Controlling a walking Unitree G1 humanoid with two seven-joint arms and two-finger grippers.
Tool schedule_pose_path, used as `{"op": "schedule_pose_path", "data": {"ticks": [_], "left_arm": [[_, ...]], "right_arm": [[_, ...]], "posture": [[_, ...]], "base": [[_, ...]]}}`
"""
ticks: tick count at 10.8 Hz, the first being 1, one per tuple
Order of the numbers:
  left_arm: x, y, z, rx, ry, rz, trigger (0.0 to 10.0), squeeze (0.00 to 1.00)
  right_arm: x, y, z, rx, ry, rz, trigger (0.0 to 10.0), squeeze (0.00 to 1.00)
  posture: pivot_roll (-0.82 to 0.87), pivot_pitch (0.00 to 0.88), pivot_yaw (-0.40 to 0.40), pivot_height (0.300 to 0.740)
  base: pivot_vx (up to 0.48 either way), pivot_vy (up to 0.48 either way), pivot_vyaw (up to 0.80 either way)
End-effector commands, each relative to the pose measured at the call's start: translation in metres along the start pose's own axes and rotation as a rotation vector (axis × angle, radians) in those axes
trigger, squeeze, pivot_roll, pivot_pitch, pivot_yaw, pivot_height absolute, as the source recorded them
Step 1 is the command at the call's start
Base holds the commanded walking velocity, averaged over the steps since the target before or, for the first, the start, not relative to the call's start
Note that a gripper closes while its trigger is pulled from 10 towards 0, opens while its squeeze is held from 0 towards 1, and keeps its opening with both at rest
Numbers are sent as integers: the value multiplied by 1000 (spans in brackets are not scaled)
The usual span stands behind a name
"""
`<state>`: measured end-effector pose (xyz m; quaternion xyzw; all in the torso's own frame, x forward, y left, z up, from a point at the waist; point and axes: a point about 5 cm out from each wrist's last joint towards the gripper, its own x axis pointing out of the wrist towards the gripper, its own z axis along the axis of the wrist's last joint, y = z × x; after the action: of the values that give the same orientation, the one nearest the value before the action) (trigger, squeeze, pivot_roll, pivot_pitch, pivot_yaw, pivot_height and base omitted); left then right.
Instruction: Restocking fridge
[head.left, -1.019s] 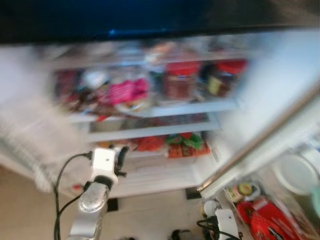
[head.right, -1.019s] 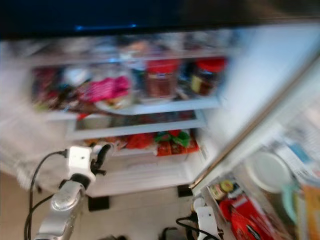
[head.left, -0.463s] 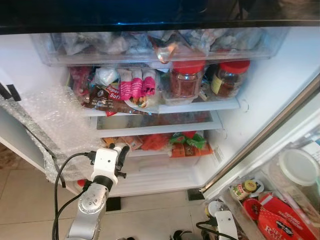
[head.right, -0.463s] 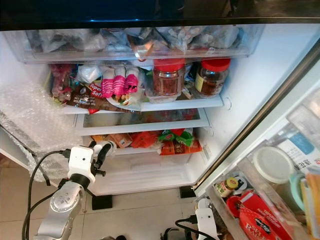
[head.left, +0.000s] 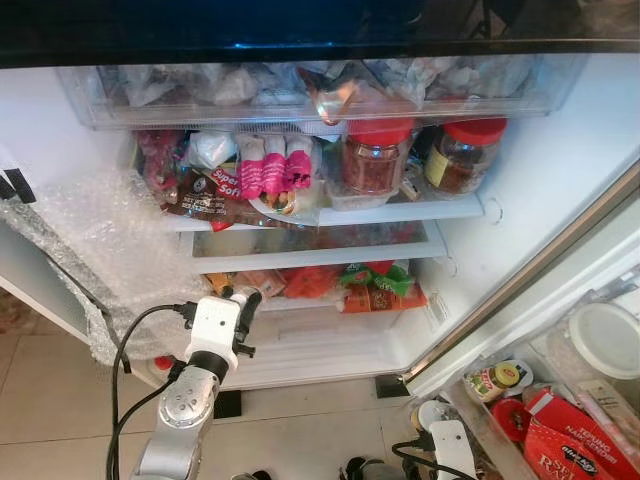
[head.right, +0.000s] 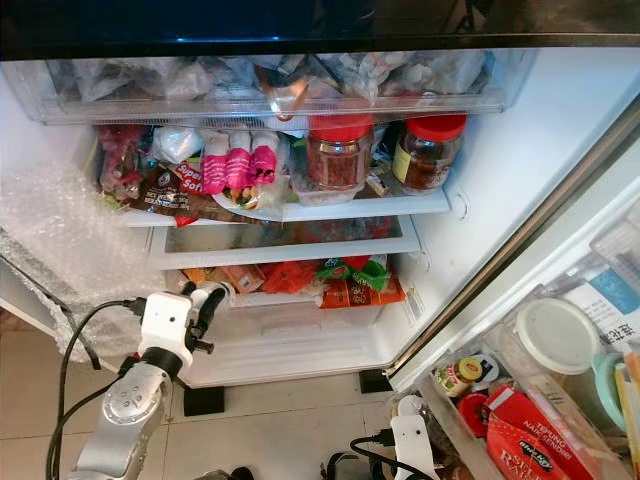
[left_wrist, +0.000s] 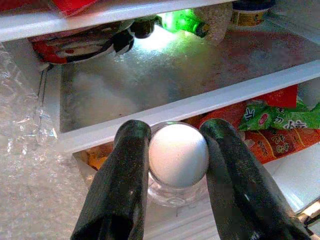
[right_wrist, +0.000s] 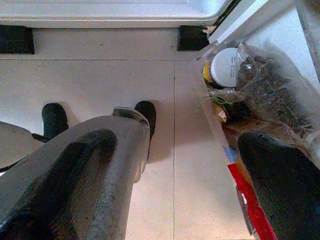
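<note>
My left gripper (left_wrist: 177, 137) is shut on a small glass jar with a white lid (left_wrist: 178, 156), one black finger on each side of the lid. In the left eye view this gripper (head.left: 236, 298) is raised in front of the open fridge, level with the lower drawer of red and green packets (head.left: 365, 285). Just above the jar is a frosted glass shelf (left_wrist: 165, 70), bare at its front. My right gripper (right_wrist: 180, 170) hangs low over the tiled floor with its fingers (right_wrist: 280, 180) wide apart and nothing between them.
The upper shelf (head.left: 400, 213) is crowded with two red-lidded jars (head.left: 375, 155), pink packets and snack bags. Bubble wrap (head.left: 90, 250) hangs at the fridge's left. The open door at right carries bins (head.left: 500, 440) with a white-lidded tub (head.left: 605, 340), small jars and a red packet.
A second ago the head views were blurred; they are now steady and sharp. The left gripper holds the jar in much the same place before the fridge.
</note>
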<state>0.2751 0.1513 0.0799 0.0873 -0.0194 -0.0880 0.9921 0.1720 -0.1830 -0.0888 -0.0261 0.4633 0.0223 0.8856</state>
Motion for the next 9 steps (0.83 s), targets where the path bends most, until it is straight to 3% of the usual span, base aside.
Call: {"op": "schedule_pose_path", "data": {"ticks": [1,6,9], "left_arm": [[0,-1,5,7,-30,-11,10000,0],[2,-1,6,6,-32,-7,10000,0],[2,-1,6,7,-33,-3,10000,0]], "right_arm": [[-2,-1,-10,-1,35,-3,10000,0],[-2,-1,-10,-5,44,-7,10000,0],[-2,-2,-10,-10,47,-6,10000,0]], "posture": [[-139,180,-48,740],[-140,197,-54,740],[-140,203,-56,696]], "base": [[0,0,0],[0,0,0],[0,0,0]]}}
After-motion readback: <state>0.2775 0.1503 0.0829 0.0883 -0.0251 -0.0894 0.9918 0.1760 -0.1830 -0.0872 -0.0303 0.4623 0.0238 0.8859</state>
